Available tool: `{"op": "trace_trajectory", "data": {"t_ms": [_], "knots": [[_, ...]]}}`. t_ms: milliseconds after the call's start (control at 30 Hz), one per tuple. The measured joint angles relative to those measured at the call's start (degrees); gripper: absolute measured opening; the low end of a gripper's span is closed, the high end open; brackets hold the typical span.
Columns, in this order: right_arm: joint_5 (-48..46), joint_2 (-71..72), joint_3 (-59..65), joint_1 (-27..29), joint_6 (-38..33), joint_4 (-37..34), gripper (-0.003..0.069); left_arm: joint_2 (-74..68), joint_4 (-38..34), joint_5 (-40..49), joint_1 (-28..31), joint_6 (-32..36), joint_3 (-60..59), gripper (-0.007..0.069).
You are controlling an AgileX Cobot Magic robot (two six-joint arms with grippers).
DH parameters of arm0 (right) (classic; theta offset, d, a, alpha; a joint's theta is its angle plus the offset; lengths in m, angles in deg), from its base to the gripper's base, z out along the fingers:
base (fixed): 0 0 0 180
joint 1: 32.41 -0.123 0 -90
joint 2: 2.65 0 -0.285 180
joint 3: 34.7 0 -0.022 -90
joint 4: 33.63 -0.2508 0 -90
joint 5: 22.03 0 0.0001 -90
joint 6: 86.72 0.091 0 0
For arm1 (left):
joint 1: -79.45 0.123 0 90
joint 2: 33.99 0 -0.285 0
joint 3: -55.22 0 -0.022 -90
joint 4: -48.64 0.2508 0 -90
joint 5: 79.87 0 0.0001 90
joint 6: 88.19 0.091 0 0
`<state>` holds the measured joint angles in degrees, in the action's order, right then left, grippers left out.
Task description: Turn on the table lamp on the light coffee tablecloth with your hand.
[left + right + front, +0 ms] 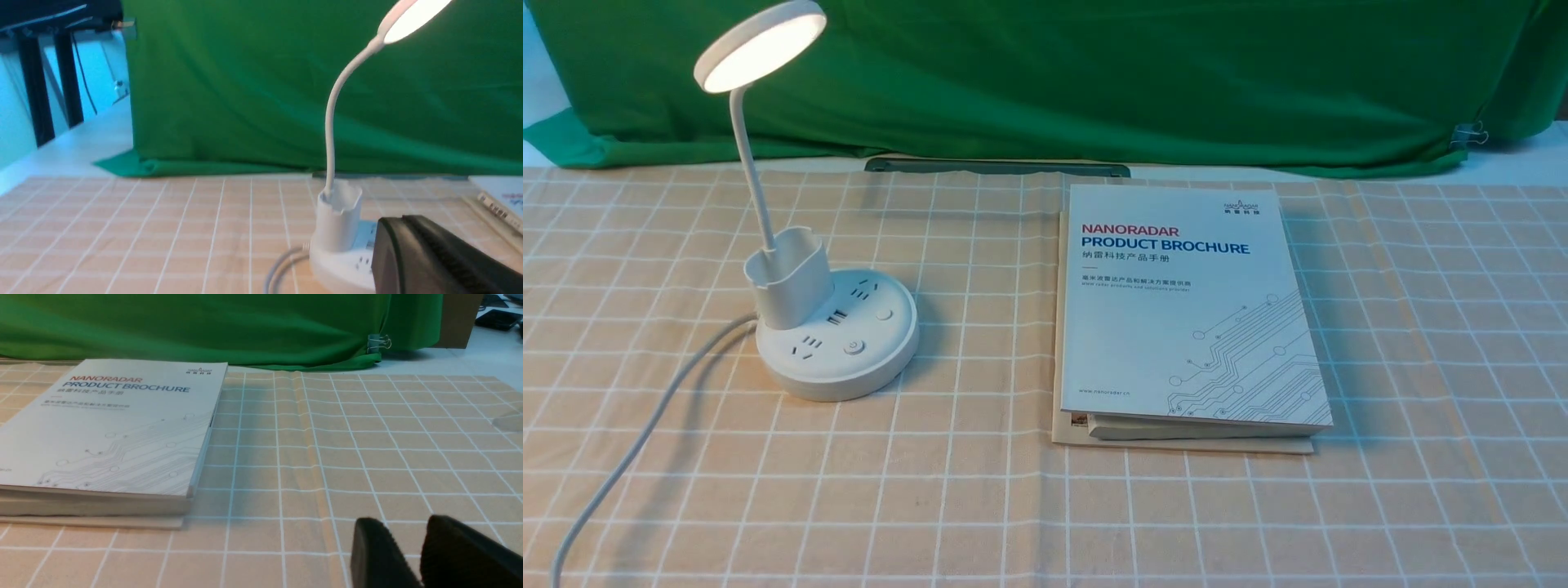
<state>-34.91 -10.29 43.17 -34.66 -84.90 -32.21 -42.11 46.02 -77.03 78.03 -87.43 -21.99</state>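
The white table lamp (837, 343) stands on the left part of the light coffee tablecloth (980, 506), and its disc head (760, 45) glows. Neither arm shows in the front view. In the left wrist view my left gripper (402, 220) is shut with nothing in it, its black fingers pressed together just in front of the lamp (337, 232) base and hiding part of it. In the right wrist view my right gripper (402, 526) hangs low over bare cloth, open by a narrow gap and holding nothing, to the right of the brochure.
A white product brochure (1184, 310) lies on a stack of papers right of the lamp. The lamp's white cord (629, 449) trails to the near left corner. A green backdrop (1094, 73) hangs behind, with a dark bar (996, 167) at its foot.
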Motion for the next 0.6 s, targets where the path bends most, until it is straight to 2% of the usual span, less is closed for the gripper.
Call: {"op": "trace_trajectory", "data": {"t_ms": [167, 600], "knots": [[0.0, 0.01, 0.0, 0.0, 0.0, 0.0, 0.024, 0.26, -0.39, 9.63, 0.14, -0.76, -0.28, 0.0001], [0.0, 0.01, 0.0, 0.0, 0.0, 0.0, 0.024, 0.46, -0.87, 10.61, 0.14, -0.76, -0.28, 0.0001]]}}
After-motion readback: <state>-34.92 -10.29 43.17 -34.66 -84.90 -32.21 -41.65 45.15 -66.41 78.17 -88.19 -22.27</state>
